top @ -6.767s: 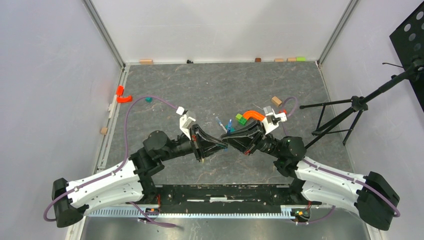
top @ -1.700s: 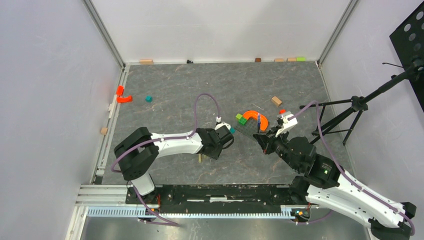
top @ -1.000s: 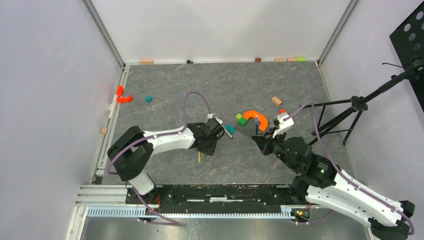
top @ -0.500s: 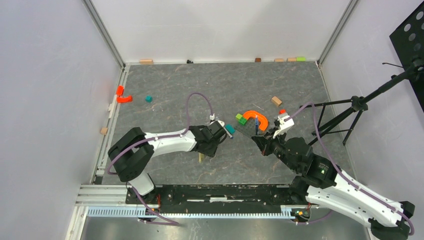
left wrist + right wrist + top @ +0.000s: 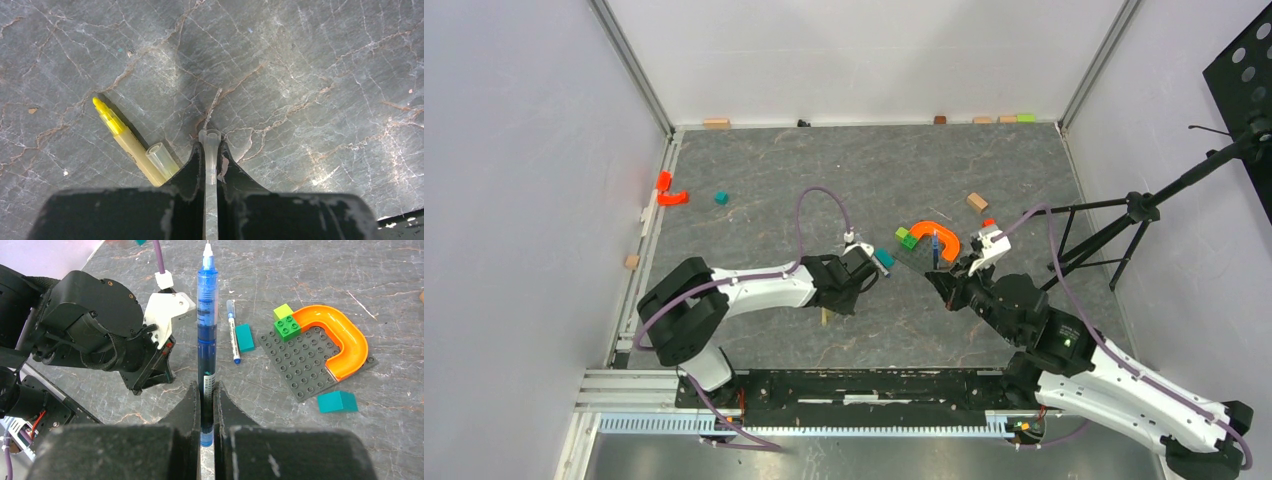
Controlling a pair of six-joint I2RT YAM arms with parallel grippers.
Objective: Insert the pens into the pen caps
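In the left wrist view my left gripper (image 5: 210, 146) is shut on a clear pen cap (image 5: 209, 137) that stands up between the fingers, just above the table. A pale yellow pen (image 5: 122, 137) lies left of it, with a second clear cap (image 5: 161, 159) against its side. My right gripper (image 5: 206, 388) is shut on the lower end of a blue pen (image 5: 206, 315), tip pointing away and held off the table (image 5: 935, 246). A white pen with blue ends (image 5: 232, 331) lies on the table beyond it, next to a teal block (image 5: 244, 337).
A grey studded baseplate (image 5: 300, 365) carries an orange arch (image 5: 345, 347) and a green brick (image 5: 285, 322); another teal block (image 5: 337, 401) sits at its near edge. The left arm's wrist (image 5: 100, 330) is close on the left. A black tripod (image 5: 1114, 235) stands at right.
My left gripper has closed on the clear cap; half a second ago its jaws stood apart over it. The right arm holds the blue pen almost still.
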